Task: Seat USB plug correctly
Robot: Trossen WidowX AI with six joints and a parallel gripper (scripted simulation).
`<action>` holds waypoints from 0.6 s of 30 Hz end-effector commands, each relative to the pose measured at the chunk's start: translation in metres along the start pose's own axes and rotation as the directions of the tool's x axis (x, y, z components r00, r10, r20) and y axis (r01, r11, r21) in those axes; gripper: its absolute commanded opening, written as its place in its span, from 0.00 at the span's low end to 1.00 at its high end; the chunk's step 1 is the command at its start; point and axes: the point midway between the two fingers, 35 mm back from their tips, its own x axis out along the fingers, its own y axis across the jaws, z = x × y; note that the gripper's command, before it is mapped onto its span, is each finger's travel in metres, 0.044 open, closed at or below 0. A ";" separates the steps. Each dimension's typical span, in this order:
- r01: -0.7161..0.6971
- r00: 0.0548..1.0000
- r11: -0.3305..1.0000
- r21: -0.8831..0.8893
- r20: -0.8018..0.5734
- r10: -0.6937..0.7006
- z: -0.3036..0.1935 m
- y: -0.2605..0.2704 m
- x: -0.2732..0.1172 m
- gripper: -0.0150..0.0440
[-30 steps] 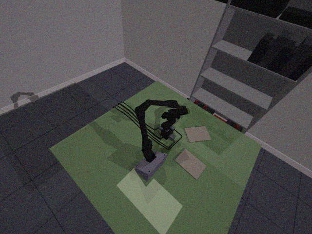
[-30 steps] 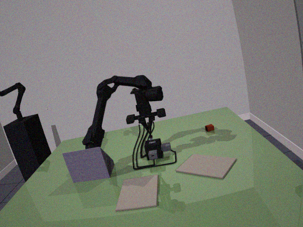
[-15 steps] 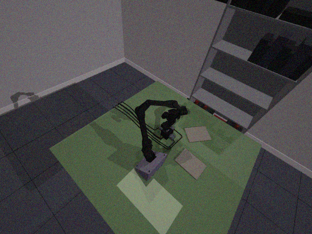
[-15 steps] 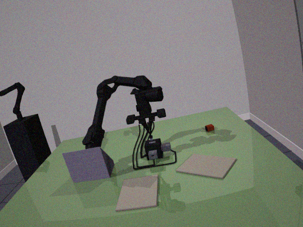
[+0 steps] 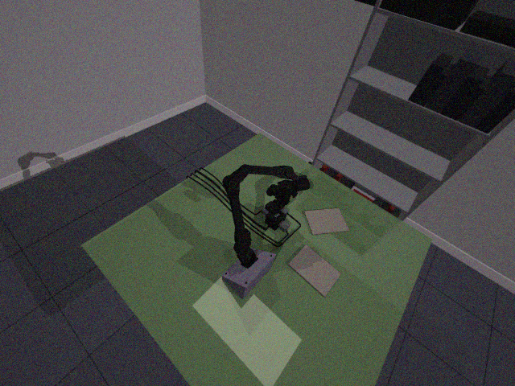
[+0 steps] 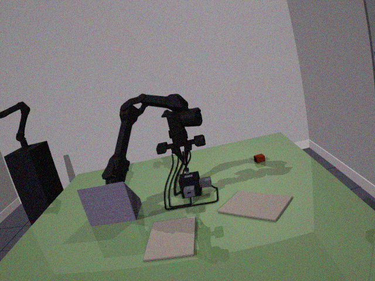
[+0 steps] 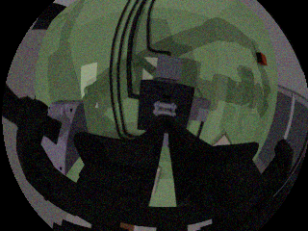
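The green table [image 6: 272,242] fills most of the exterior view. On it, the arm's grey base block [image 6: 105,203] sits at the left, with two flat beige tiles [image 6: 255,205] toward the front and right. The black arm [image 6: 123,136] arches over and points straight down at the power cube [image 6: 189,184] — a dark box ringed by looping black cables [image 6: 169,193]. The gripper [image 6: 184,160] hangs just above the cube's top, its fingers clamped on the USB plug [image 6: 187,171], which stands at the top socket. A small red block [image 6: 259,157] lies well apart — far right.
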 end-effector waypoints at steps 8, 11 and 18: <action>0.003 1.000 1.000 0.013 0.011 -0.003 0.001 0.000 0.002 0.25; 0.003 1.000 1.000 0.016 0.013 -0.003 0.001 0.000 0.002 0.25; 0.003 1.000 1.000 0.021 0.018 -0.003 0.001 0.000 0.003 0.25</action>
